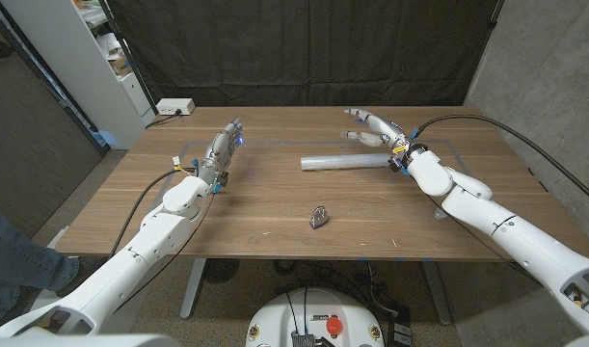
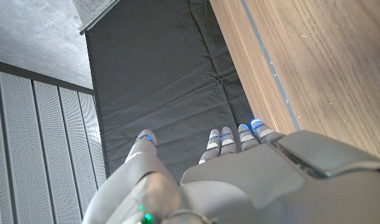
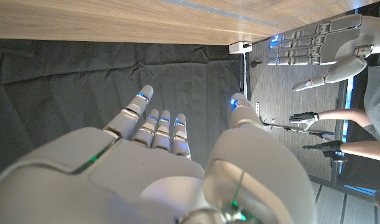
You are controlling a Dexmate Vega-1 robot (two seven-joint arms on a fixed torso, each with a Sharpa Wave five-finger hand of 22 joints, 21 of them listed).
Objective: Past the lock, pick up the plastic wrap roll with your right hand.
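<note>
The plastic wrap roll [image 1: 344, 160], a pale grey tube, lies crosswise on the table past the middle. Nearer the front edge sits the small metal lock [image 1: 319, 218]. My right hand [image 1: 379, 130] hovers just beyond the roll's right end, fingers spread and holding nothing; the right wrist view shows the same hand [image 3: 171, 162] with its fingers apart against the dark curtain. My left hand [image 1: 223, 151] stands at the left of the table with fingers straight and nothing in it, seen too in the left wrist view as the left hand [image 2: 239, 174].
A white power strip [image 1: 174, 107] lies at the table's far left corner. A dark curtain [image 1: 304, 48] hangs behind the table [image 1: 275, 193]. In the right wrist view a person's gloved hands [image 3: 308, 118] show at the side, behind my left hand [image 3: 323, 46].
</note>
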